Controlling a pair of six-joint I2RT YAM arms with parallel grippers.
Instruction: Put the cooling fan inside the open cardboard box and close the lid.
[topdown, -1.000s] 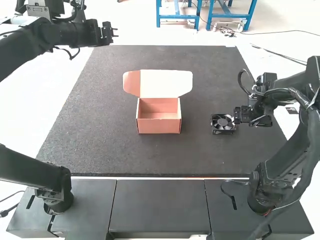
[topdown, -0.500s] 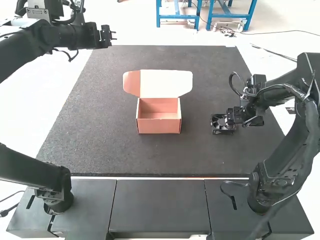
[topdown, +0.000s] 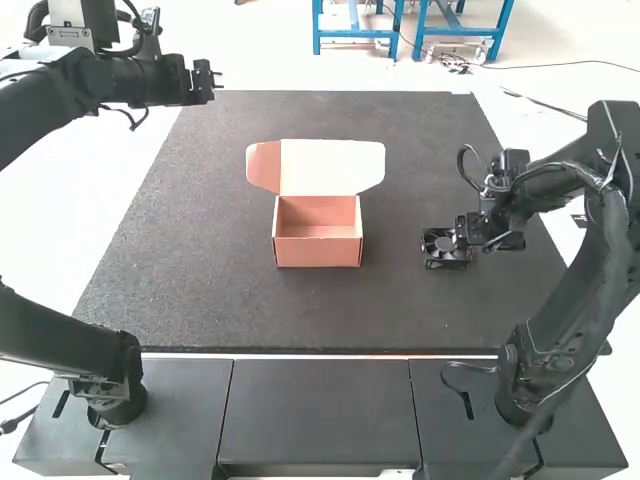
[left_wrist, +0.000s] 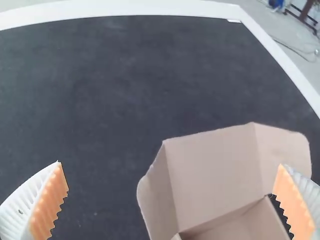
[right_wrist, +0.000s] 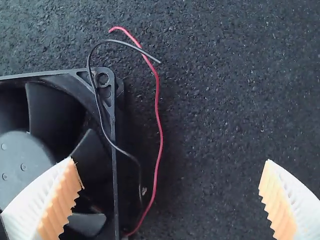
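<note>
Fingers of the right arm (right_wrist: 52, 200), white, ribbed and orange-padded, we see spread wide over the right edge of the fan (topdown: 443, 247), gripping nothing. The fan, a square black frame trailing thin red and black wires (right_wrist: 157, 125), lies flat on the rough black mat (topdown: 200, 250), right of the cardboard box (topdown: 317, 232). The box stands open, lid flap back, bare inside. The left arm's fingers (left_wrist: 47, 205) hang wide apart at the far left, empty.

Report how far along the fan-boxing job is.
Nothing finished: the black square cooling fan lies on the dark mat beside the open brown cardboard box. In hand: the right gripper is open over the fan's edge. Left: grasp, box it, close the lid.
</note>
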